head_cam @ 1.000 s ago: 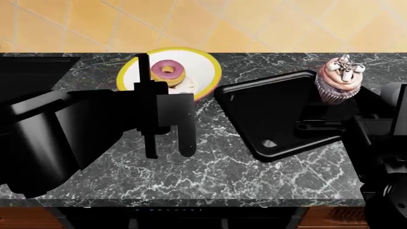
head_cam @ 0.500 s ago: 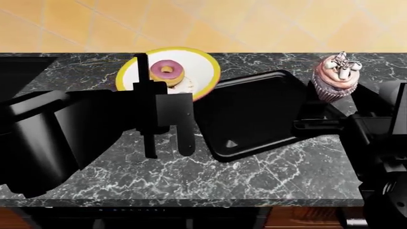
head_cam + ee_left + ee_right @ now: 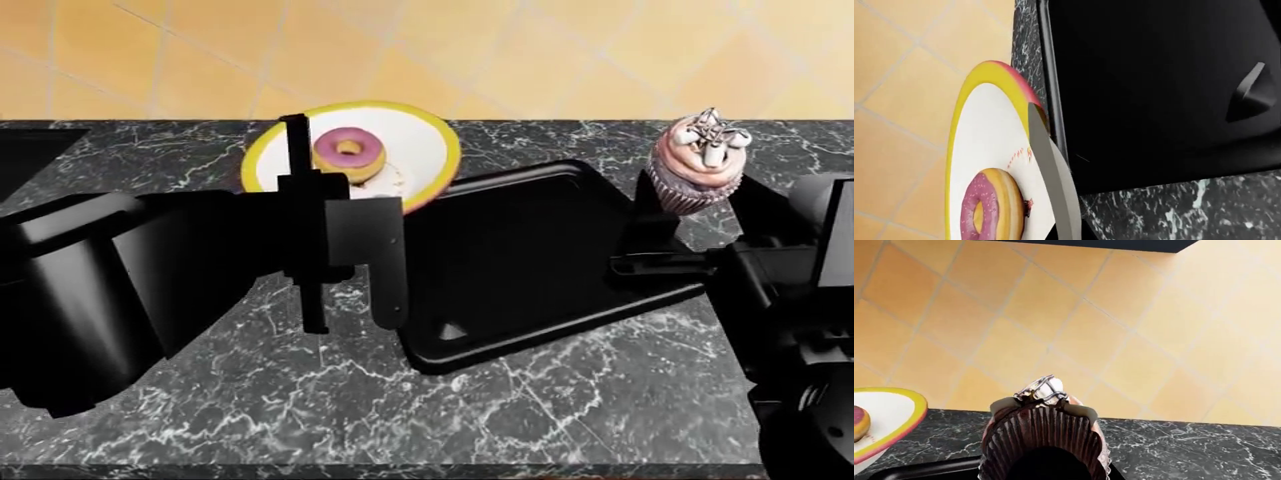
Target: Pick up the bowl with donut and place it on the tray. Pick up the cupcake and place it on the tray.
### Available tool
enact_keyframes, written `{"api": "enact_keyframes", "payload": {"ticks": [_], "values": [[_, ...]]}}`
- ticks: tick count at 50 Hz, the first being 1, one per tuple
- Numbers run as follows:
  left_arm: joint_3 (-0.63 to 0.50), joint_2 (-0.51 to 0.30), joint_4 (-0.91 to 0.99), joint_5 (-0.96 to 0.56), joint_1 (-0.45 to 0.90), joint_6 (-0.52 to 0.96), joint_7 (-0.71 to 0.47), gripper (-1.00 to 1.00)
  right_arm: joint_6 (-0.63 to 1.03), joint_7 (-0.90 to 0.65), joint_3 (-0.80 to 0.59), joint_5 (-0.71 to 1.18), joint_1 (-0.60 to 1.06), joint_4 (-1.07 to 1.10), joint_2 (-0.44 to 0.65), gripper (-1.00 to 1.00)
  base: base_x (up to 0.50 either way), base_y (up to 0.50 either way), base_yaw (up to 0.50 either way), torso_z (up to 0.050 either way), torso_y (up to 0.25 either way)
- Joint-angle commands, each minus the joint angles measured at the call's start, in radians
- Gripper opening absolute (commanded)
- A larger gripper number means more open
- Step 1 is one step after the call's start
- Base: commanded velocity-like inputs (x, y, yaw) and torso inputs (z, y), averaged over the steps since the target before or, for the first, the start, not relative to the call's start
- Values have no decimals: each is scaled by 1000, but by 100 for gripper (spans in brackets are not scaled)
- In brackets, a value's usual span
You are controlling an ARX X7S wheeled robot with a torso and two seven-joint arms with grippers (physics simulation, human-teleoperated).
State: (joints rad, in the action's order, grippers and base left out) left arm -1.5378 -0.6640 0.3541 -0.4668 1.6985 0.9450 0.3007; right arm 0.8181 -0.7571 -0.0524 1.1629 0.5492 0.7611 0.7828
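Note:
The white bowl with a yellow rim holds the pink-iced donut. My left gripper is shut on the bowl's rim, with one finger lying across the inside beside the donut. In the left wrist view the bowl, the donut and that finger sit just beside the black tray. The tray lies tilted on the counter between both arms. My right gripper is shut on the cupcake, held above the tray's right corner. The cupcake's pleated wrapper fills the lower middle of the right wrist view and hides the fingers.
The dark marble counter runs across the view, with a yellow tiled wall behind it. A corner of the black sink shows at the far left. The counter's front edge is at the bottom of the head view.
The counter, the sink and the tray have slid left in the head view. The bowl and the cupcake have stayed with their grippers, so the tray's edge is now close to the bowl.

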Motion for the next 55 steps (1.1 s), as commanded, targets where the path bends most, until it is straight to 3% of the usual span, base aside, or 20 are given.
{"api": "enact_keyframes", "payload": {"ticks": [1,13,32,55], "values": [[11,0,-4,41,4,-8,-14,-100,1,8,2,-26,4,3,-2,-100,164,-47,0,0,0],[2,9,-24,54,0,-29,-6,-100,9,-11,-2,-26,21,-3,-2,-100,27,-7,0,0,1],[-22,102,-137,84,-2,-154,63,-100,-11,-13,9,-38,8,-6,1,-100,0,0,0,1,1],[-37,160,-147,99,-65,-249,62,-100,-14,-22,7,-40,5,-12,6,-100,0,0,0,0,1]]}}
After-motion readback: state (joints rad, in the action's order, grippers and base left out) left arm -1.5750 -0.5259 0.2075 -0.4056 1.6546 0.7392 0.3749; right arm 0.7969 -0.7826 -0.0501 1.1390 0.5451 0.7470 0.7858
